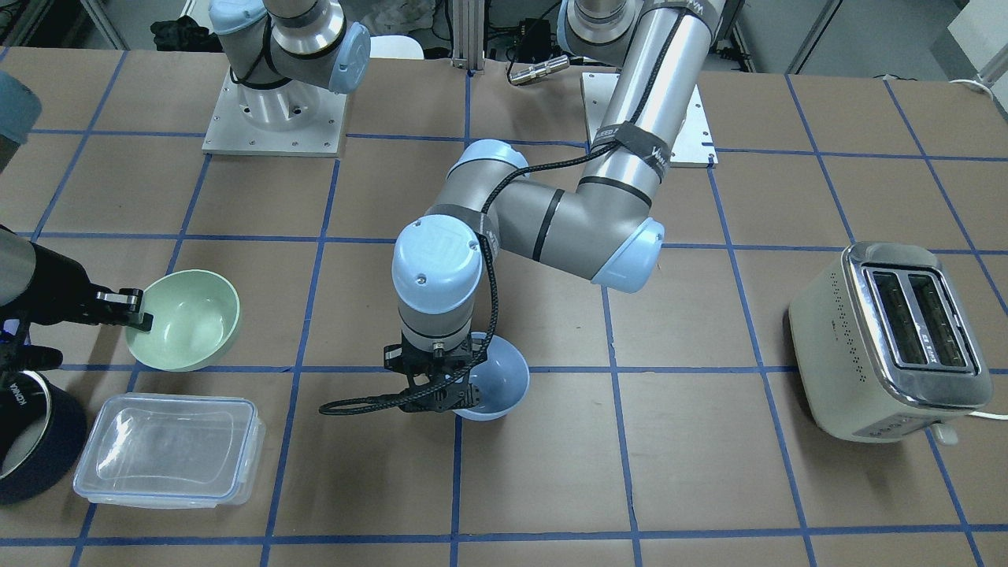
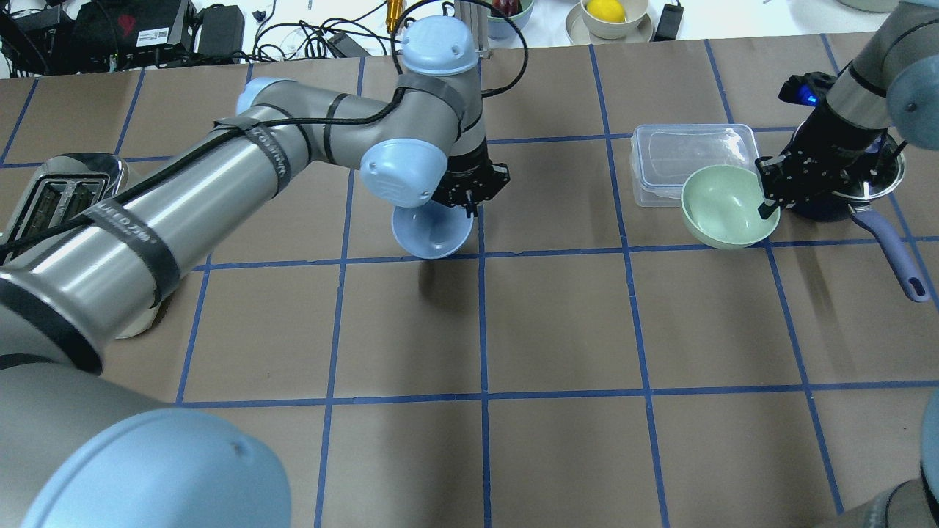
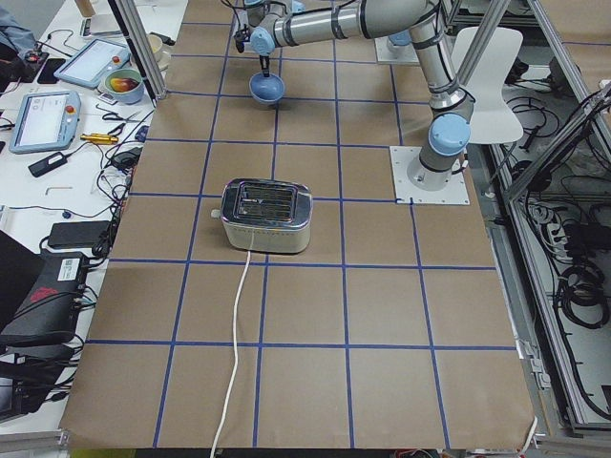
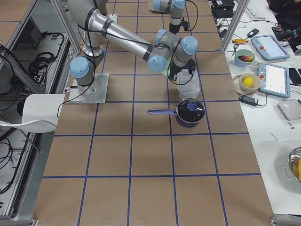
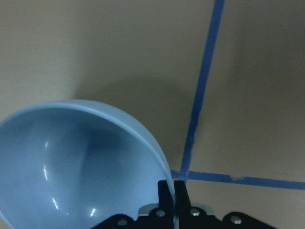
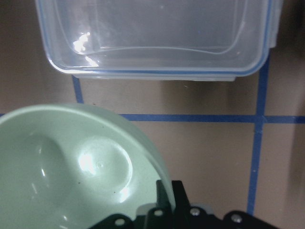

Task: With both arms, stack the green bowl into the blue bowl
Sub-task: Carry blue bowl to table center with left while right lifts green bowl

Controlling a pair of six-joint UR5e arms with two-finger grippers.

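My left gripper is shut on the rim of the pale blue bowl and holds it tilted just above the table near the middle. The grip shows in the left wrist view, fingertips pinching the blue bowl's edge. In the overhead view the blue bowl hangs under the left gripper. My right gripper is shut on the rim of the mint-green bowl, tilted, at the table's right side. The right wrist view shows the green bowl in the right gripper.
A clear lidded container lies right beside the green bowl. A dark navy saucepan with a long handle stands under my right wrist. A cream toaster stands at the left end. Brown table with blue tape grid between the bowls.
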